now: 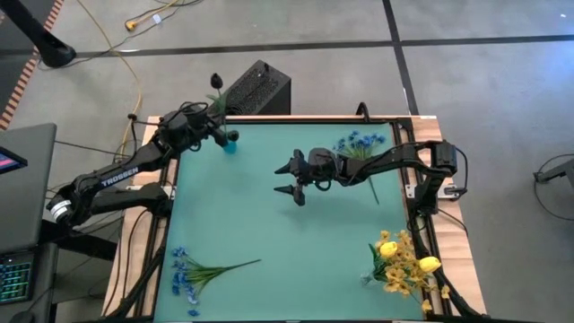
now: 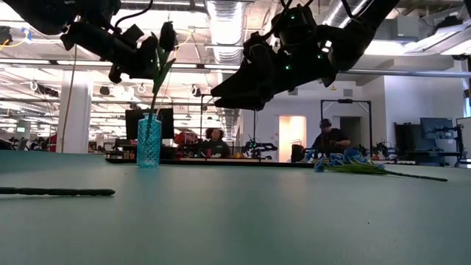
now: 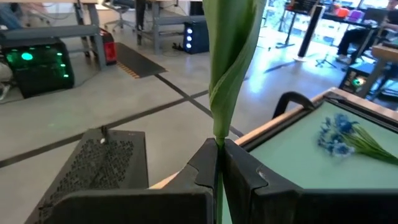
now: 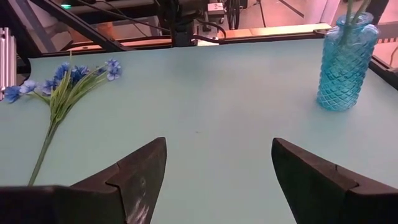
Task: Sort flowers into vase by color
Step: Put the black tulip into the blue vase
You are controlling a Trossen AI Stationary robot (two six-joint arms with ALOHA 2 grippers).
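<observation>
1. My left gripper [image 3: 219,163] is clamping its fingers on the thin green stem of a dark near-black bud sprig [image 1: 215,82], holding it upright at the far left corner of the teal table [image 1: 269,206], right over the faceted blue glass vase [image 1: 230,144]. In the low view the stem is running down into the vase's neck, so I judge this flower is being seated but not yet let go.
2. My right gripper [image 4: 217,165] is hanging above the middle of the table with its fingers spread wide apart, holding nothing.
3. Lying on the near left of the table is a blue blossom sprig with long green leaves [image 1: 193,271], untouched.
4. At the near right edge a heap of yellow blossom clusters and yellow buds [image 1: 404,260] is waiting, part of it over the wooden border.
5. Farther off, by the far right corner, a second blue blossom sprig [image 1: 360,148] is lying just beside my right arm.
6. I am seeing only one vase, so I reckon the sorting is barely begun: one dark bud nearly placed, both blue sprigs and all the yellows left.
</observation>
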